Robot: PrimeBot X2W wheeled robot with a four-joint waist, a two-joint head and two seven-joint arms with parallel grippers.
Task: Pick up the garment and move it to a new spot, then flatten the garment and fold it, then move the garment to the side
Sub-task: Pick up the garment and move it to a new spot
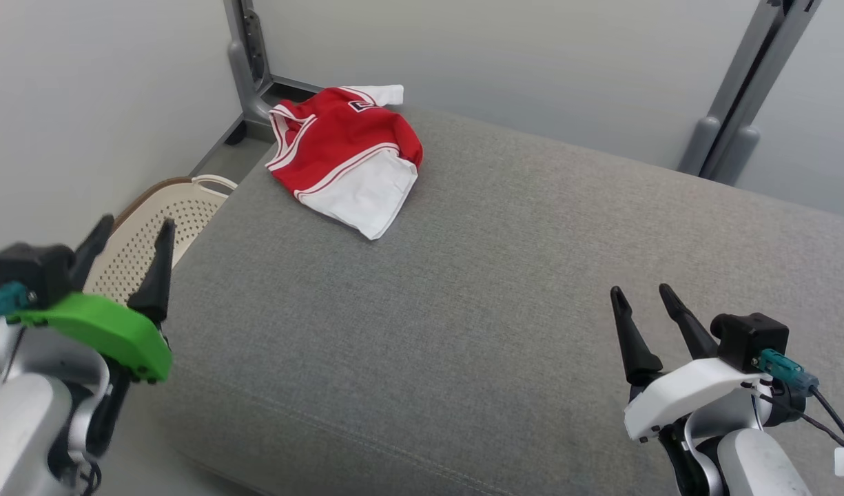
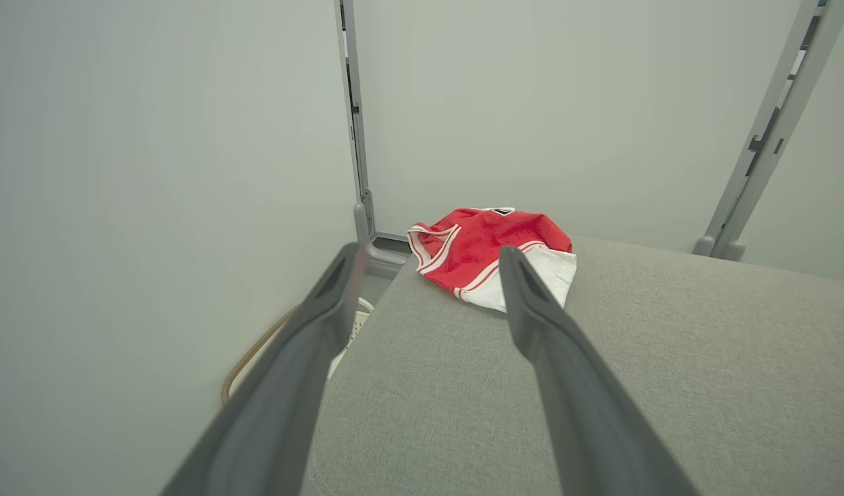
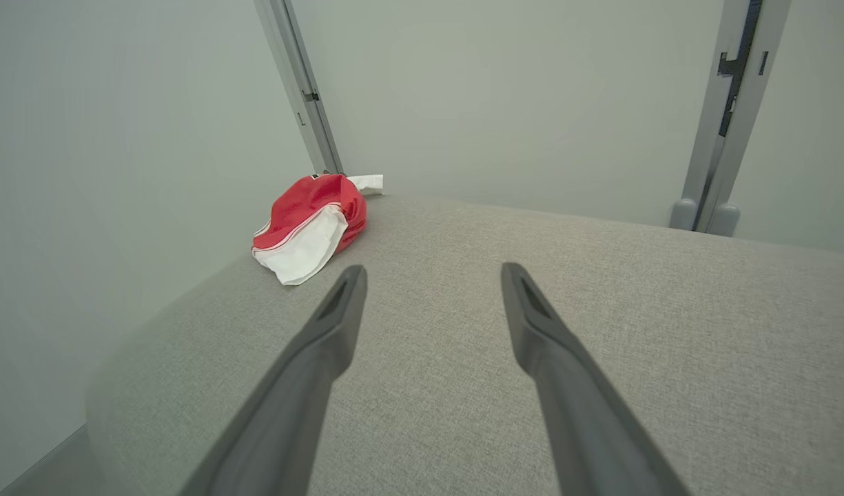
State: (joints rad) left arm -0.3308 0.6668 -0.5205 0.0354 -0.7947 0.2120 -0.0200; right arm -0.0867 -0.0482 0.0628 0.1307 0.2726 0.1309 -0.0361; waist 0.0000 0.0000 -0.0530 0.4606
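Garment at the cushion's corner, grippers empty

Head view: the red-and-white garment (image 1: pixel 344 158) lay bunched at the far left corner of the grey cushion (image 1: pixel 504 289), with a basket (image 1: pixel 167 227) beside that edge. The left gripper (image 1: pixel 138 224) and right gripper (image 1: pixel 639 289) hovered well short, fingers apart, holding nothing. A shallow pinch could have pushed it overboard. Left wrist view: the garment (image 2: pixel 487 251) sat ahead, close to the drop. Right wrist view: the garment (image 3: pixel 308 224) lay far left, so a cross-reach risked fouling the other arm.

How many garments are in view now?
1. The red and white garment lies crumpled at the cushion's far left corner. The basket beside the cushion is partly hidden and may hold more.
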